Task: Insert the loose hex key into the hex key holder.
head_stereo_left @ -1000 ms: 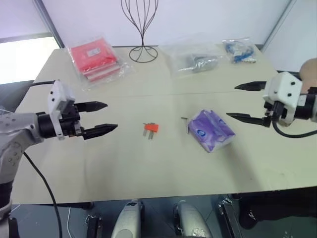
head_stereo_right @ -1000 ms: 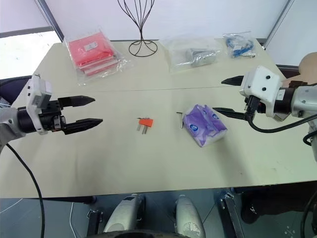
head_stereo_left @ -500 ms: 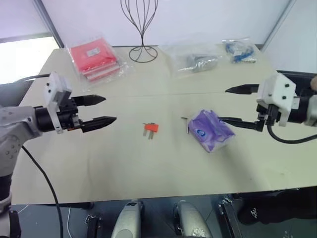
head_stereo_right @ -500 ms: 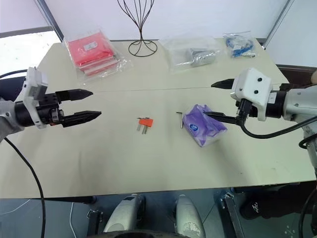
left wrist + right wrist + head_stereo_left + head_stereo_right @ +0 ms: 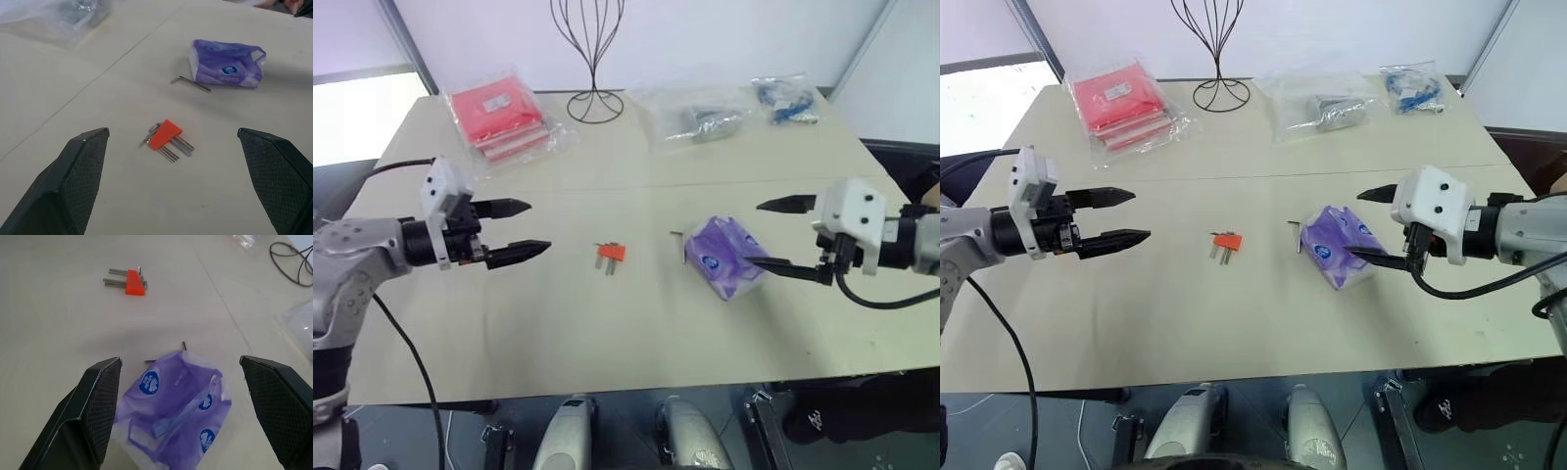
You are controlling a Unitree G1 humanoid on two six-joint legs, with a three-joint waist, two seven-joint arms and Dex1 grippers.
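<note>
Two grippers hung over the beige table (image 5: 558,333), and we saw both spread wide with nothing between the fingers. We found the left gripper (image 5: 521,231) above the table's left side, well apart from everything. The right gripper (image 5: 775,236) hung at the right side, its lower finger reaching over the purple tissue pack (image 5: 727,257); whether it touched the wrapper we could not tell.

At the far edge we made out a stack of red packets in clear plastic (image 5: 501,119), a black wire stand (image 5: 593,61) cut off at the top, a clear bag of grey metal parts (image 5: 702,119) too blurred to name, and a smaller bag with blue pieces (image 5: 785,100).

Near the table's middle lay the hex key holder (image 5: 165,134), an orange-red block with short dark keys sticking out of one side. The loose hex key (image 5: 190,83) lay flat between the holder and the tissue pack, just beside the pack. From the right wrist view we saw the pack hide most of it, leaving two short dark ends showing.
</note>
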